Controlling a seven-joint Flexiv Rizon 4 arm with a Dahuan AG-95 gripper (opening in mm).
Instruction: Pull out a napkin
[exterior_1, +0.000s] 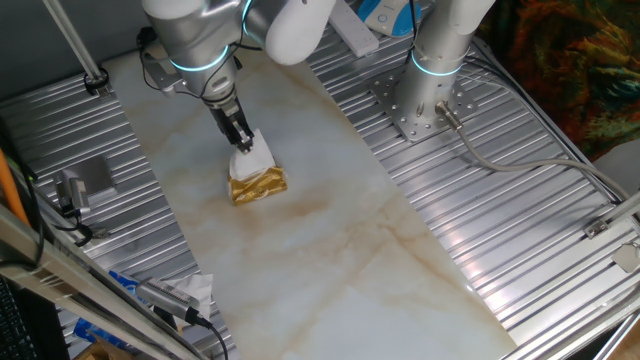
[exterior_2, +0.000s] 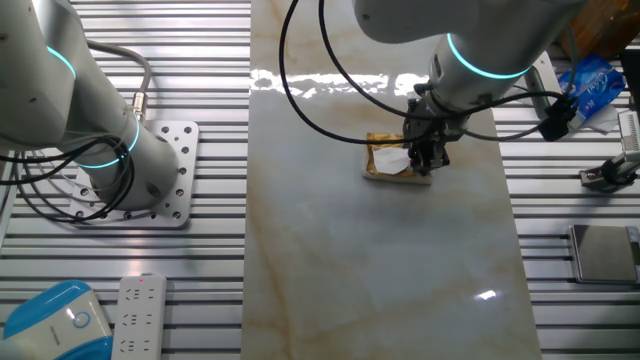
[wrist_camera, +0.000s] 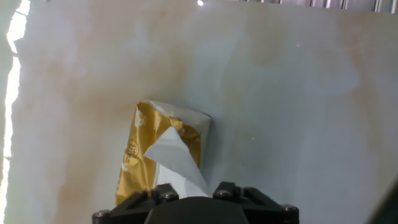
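The shiny gold pack (exterior_1: 259, 186) lies on the marble board; it also shows in the other fixed view (exterior_2: 392, 161) and in the hand view (wrist_camera: 152, 155). The white napkin (exterior_1: 251, 160) rises from the pack's slot as a stretched point (wrist_camera: 177, 160) up into my gripper (exterior_1: 240, 138). The gripper is shut on the napkin's upper end, just above the pack (exterior_2: 430, 160). In the hand view the fingertips are hidden under the hand's black body; the napkin runs in between them. The pack's near end looks tilted up a little.
The marble board (exterior_1: 340, 250) is flanked by ribbed metal plates (exterior_1: 540, 220). A second arm's base (exterior_1: 425, 100) stands at the back right. A white wad with blue packaging (exterior_1: 185, 292) lies at the front left. A grey block (exterior_1: 92, 178) sits on the left.
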